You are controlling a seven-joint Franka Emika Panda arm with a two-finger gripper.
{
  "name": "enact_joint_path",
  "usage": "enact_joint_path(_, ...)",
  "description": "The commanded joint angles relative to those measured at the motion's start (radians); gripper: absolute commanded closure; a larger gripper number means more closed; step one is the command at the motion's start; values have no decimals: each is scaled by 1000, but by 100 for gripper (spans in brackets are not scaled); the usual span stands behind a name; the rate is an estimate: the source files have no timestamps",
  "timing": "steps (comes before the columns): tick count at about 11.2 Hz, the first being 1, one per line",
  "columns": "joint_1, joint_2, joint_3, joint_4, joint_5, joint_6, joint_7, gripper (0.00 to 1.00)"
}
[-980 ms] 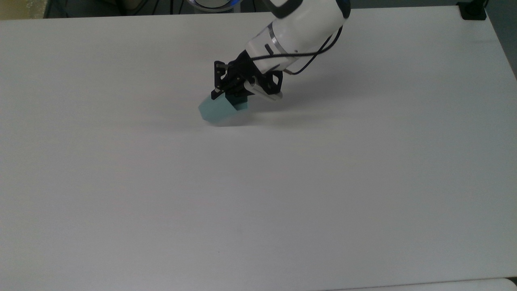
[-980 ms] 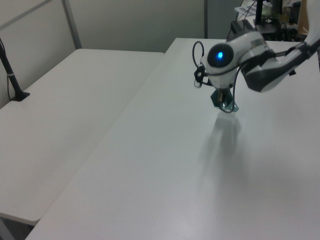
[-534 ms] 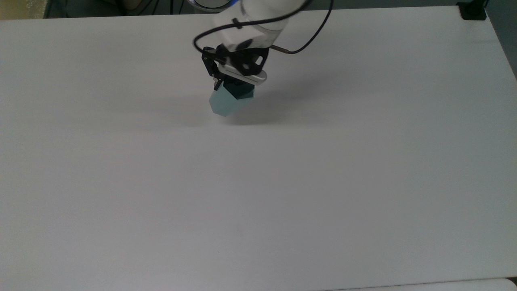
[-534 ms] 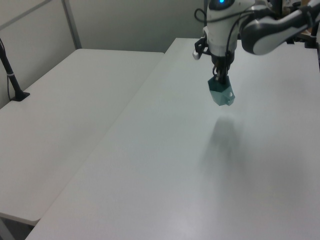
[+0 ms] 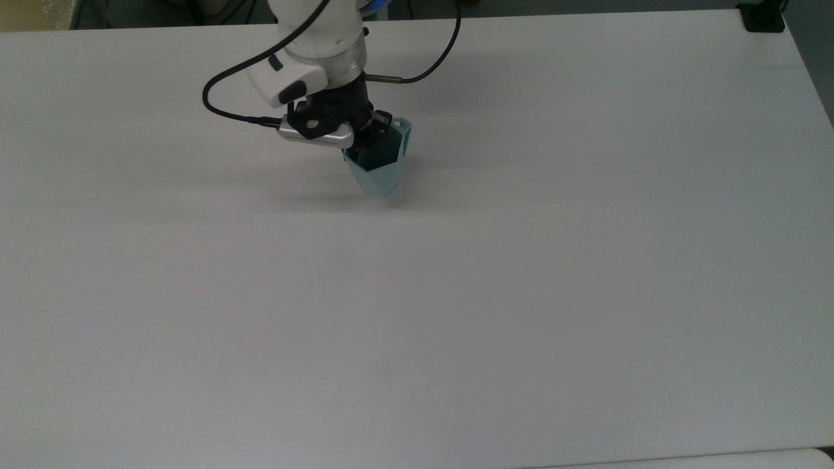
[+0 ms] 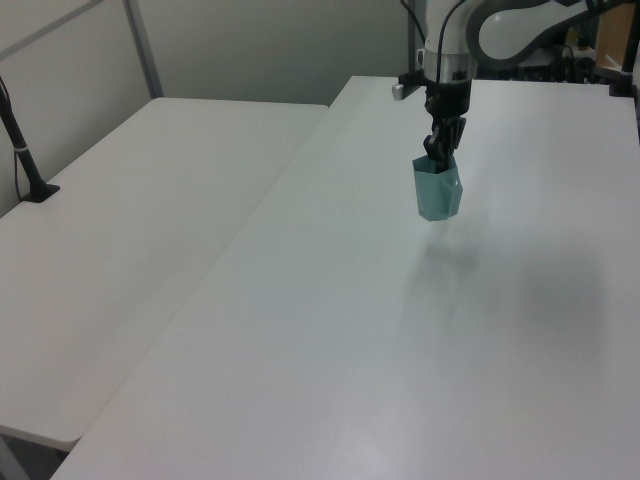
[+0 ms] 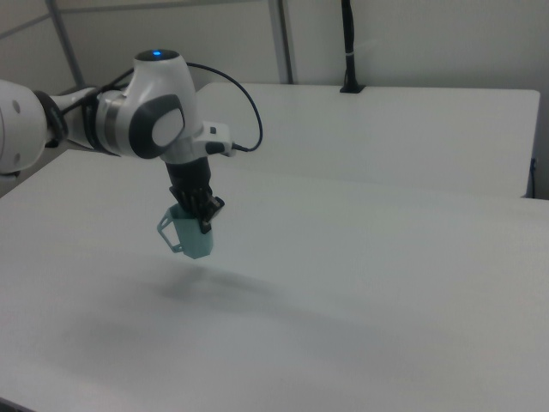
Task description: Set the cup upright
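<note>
Cup — small, pale teal plastic, faceted sides tapering to a narrower base. It hangs mouth up and roughly upright, slightly tilted, clear of the white table; its shadow falls on the table apart from it in the left view and the right view. The loop handle at the rim points to the right view's left.

Gripper comes down from above; the black fingers pinch the cup's rim wall, one inside the mouth, one outside. A black cable loops off the wrist.

Surroundings — a second white table stands alongside, with a black post at its far edge. The table surface around the cup is bare.
</note>
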Motion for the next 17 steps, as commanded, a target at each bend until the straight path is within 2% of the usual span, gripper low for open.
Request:
enact_joint_path(1,-41,-40,2,-175,72,258,-29,100)
enact_joint_path(2,-47,-37,2,-195,71,294,-31,100)
enact_joint_path(6,-47,-31,2,-194,71,278,-38,100)
enact_joint_path(7,-53,-28,2,-190,73,268,-28,92)
enact_joint_path(8,-56,-25,2,-187,73,255,-22,76)
enact_joint_path(11,-56,-22,2,-184,73,238,-20,71)
enact_joint_path(12,-56,-23,2,-184,73,236,-22,64)
enact_joint_path(13,-55,-23,2,-178,73,224,-38,35)
enact_joint_path(14,-50,-25,3,-168,54,181,-41,0)
enact_joint_path(17,-56,-42,2,-103,53,100,-37,0)
